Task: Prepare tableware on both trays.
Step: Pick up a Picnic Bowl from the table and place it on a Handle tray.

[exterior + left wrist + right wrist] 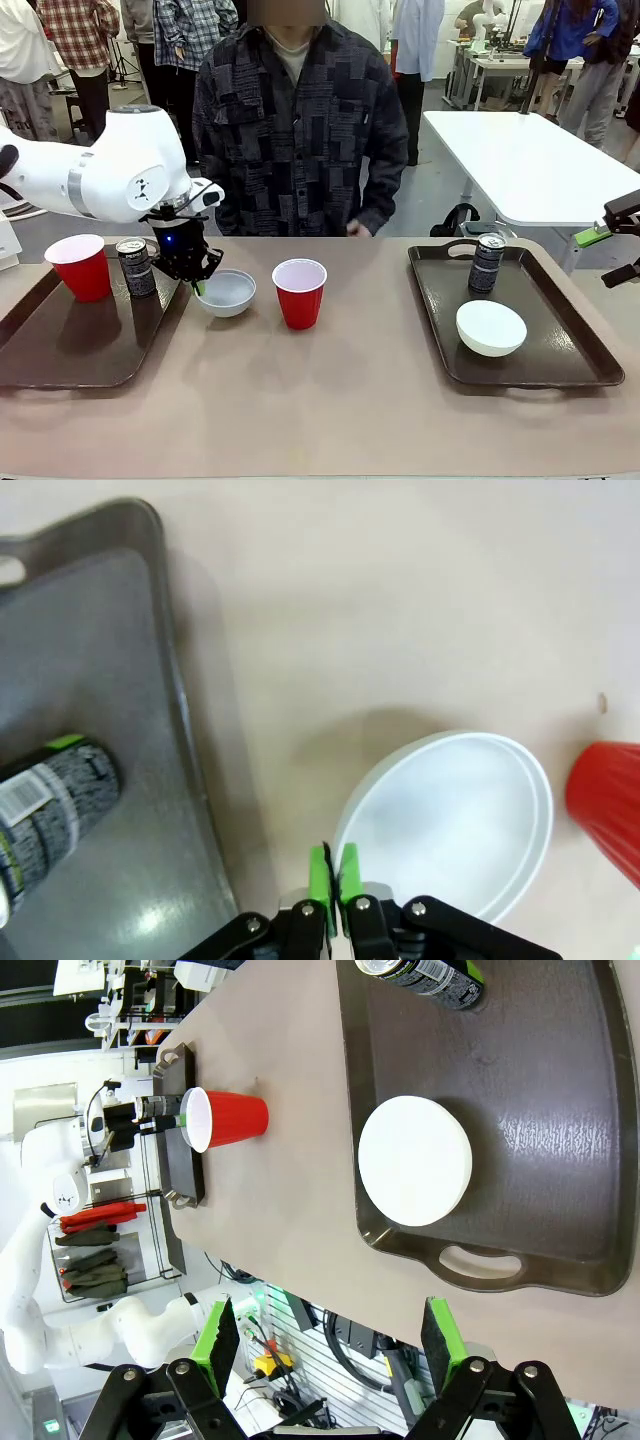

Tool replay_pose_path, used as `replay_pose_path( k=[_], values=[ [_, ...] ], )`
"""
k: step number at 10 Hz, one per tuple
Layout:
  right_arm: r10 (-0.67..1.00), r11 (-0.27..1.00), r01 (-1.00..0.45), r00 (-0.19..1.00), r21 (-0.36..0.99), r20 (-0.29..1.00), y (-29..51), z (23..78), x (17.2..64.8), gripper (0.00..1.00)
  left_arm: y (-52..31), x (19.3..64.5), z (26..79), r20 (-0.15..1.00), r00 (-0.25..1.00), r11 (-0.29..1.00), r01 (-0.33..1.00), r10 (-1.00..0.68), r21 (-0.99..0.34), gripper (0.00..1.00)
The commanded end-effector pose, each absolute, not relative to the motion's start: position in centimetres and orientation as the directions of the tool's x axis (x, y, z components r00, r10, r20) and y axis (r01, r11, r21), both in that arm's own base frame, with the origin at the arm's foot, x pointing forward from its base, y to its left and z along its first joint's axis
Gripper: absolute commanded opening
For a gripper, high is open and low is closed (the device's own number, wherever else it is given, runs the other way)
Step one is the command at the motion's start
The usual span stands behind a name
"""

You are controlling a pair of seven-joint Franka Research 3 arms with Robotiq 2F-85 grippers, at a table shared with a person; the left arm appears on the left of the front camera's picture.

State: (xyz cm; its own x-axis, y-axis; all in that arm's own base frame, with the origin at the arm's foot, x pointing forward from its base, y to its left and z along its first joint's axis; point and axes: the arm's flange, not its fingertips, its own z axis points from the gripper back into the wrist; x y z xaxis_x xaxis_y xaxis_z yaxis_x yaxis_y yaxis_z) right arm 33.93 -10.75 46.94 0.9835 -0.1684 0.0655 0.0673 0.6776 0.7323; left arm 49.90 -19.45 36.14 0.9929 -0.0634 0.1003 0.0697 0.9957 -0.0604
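A: Left gripper (334, 865) clenched on rim of bowl (226, 292), which sits on table just beside left tray (60, 345). Right gripper (330, 1332) released, idle.

B: Judged next: lift bowl onto tray, clear of can (136, 267).

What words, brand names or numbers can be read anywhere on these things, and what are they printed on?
Only "PEPSI" can be read for certain.
Can on the left tray: "PEPSI" near the top; other print on the dark side, too small to read.
Same can, left wrist view: a barcode label, digits blurred.
Can on the right tray: print too small to read.
Red cups, white bowls and trays: no print visible.
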Motion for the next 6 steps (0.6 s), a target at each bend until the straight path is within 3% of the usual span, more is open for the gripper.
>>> replay_pose_path(
  k=[1, 6],
  values=[
    [-0.163, 0.678, 0.069, 0.985, 0.732, 0.059, -10.7, 46.9, 33.9, 0.95, -18.9, 48.5, 38.7, 0.107, 0.994, 0.999, 0.018, -0.015, -0.029, 0.00],
    [-0.163, 0.678, 0.069, 0.985, 0.732, 0.059, -10.7, 46.9, 33.9, 0.95, -15.5, 40.0, 48.4, 0.179, 0.981, 0.994, 0.091, -0.080, -0.053, 0.00]
  ],
)
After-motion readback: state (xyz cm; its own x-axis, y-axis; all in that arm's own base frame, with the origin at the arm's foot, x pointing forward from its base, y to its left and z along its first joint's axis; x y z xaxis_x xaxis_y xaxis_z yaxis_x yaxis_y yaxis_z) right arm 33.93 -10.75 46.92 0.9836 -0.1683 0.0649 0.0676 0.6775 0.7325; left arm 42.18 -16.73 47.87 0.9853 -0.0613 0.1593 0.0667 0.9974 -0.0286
